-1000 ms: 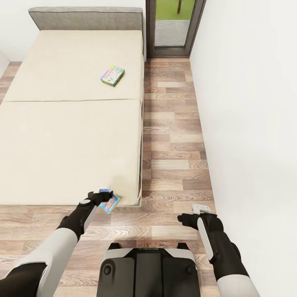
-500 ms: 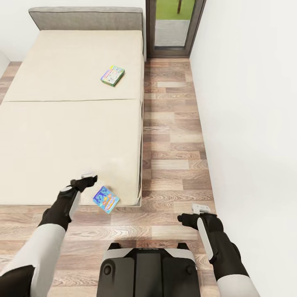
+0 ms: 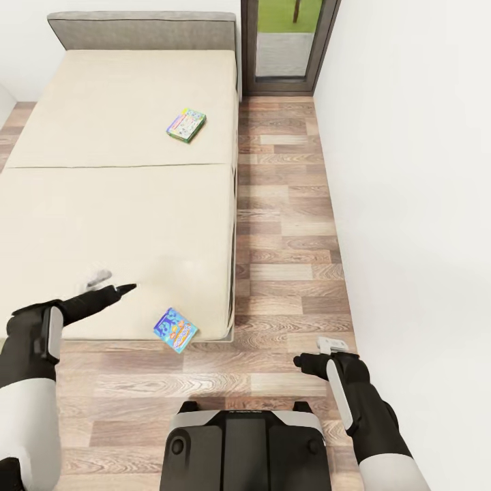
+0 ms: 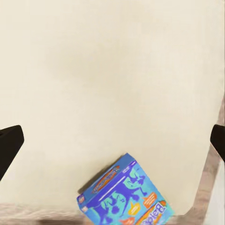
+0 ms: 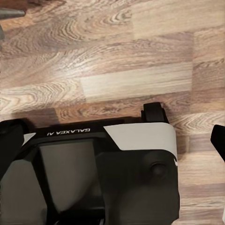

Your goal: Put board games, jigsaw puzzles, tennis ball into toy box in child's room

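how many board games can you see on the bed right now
2. One board game lies flat far up the bed, nearer the headboard. The blue board game sits at the bed's near edge, overhanging it by the floor.

Blue board game (image 3: 176, 329); beige bed (image 3: 116, 204); wood-plank floor (image 3: 286, 225).

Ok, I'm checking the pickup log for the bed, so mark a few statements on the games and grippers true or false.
1. The blue board game lies at the bed's near edge. True.
2. The left gripper is clamped on that game. False: it is open and apart from it.
3. A second board game lies farther up the mattress. True.
4. The right gripper holds a tennis ball. False: it is open above the wood floor.
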You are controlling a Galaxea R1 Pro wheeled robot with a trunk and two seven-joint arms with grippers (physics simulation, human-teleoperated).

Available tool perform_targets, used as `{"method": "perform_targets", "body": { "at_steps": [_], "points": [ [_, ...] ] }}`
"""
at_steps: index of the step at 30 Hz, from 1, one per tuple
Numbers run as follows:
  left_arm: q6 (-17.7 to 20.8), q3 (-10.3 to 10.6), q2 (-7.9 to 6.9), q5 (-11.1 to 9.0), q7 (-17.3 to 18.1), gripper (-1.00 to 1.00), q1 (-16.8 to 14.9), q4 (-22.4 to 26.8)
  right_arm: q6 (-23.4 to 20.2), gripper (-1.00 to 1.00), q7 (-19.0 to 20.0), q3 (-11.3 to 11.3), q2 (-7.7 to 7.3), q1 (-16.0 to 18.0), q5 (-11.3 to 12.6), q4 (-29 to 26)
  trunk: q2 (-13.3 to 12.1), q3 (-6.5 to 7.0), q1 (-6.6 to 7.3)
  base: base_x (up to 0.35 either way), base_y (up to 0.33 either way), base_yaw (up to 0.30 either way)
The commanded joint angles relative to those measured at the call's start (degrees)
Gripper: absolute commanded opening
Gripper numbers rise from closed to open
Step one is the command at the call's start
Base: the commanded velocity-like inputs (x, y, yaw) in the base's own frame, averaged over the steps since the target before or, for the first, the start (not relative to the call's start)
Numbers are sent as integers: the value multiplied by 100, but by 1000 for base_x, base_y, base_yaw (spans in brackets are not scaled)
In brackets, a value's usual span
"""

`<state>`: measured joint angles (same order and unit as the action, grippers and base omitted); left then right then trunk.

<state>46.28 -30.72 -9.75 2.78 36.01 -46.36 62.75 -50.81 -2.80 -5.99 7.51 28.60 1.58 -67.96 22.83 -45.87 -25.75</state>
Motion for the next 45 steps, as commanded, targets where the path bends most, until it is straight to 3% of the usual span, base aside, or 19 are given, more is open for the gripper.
{"method": "perform_targets", "body": {
  "at_steps": [1,2,4,6,7,8,9,10,11,15,19,26,34,45],
  "points": [
    [209,-113,-77,29,374,100,56,44,-31,100,-20,-11,5,3,21,-6,9,-7,-4,0,0,0],
    [357,-202,-165,29,698,100,127,76,-35,100,-13,-14,5,3,22,-7,9,-7,-4,0,0,0],
    [754,-473,-598,25,2020,100,480,151,-51,100,38,-21,5,5,25,-8,9,-7,-4,0,0,0],
    [857,-553,-816,27,2680,100,687,168,-58,100,78,-22,5,5,25,-11,9,-7,-4,0,0,0],
    [924,-609,-1009,34,3325,100,907,173,-62,100,128,-23,5,5,26,-13,9,-7,-4,0,0,0],
    [924,-609,-1009,34,3325,100,907,173,-62,100,128,-23,5,5,26,-13,9,-7,-4,0,0,0],
    [959,-656,-1167,46,3930,100,1131,174,-65,100,197,-24,5,5,26,-16,9,-7,-4,0,0,0],
    [967,-677,-1236,55,4222,100,1248,175,-68,100,240,-24,5,5,26,-23,9,-7,-4,0,0,0],
    [973,-720,-1346,69,4732,100,1471,175,-72,100,335,-24,5,2,26,-52,9,-7,-4,0,0,0],
    [947,-862,-1492,66,5368,100,1971,170,-81,100,669,-25,5,-2,26,-164,9,-6,-4,0,0,0],
    [855,-1139,-1532,37,5399,100,2276,123,-85,100,1098,-48,5,-3,30,-218,9,2,-4,0,0,-21],
    [780,-1472,-1566,24,5399,100,2424,147,-87,100,1727,-159,5,-9,29,-244,9,43,-4,0,0,-114],
    [804,-1550,-1621,26,5399,100,2447,111,-146,100,2192,-389,5,-21,27,-367,9,100,-4,0,0,-148],
    [760,-1554,-1634,26,5399,100,2447,112,-296,100,2775,-1066,-1,-9,32,-549,9,180,-4,0,0,-170]
  ]
}}
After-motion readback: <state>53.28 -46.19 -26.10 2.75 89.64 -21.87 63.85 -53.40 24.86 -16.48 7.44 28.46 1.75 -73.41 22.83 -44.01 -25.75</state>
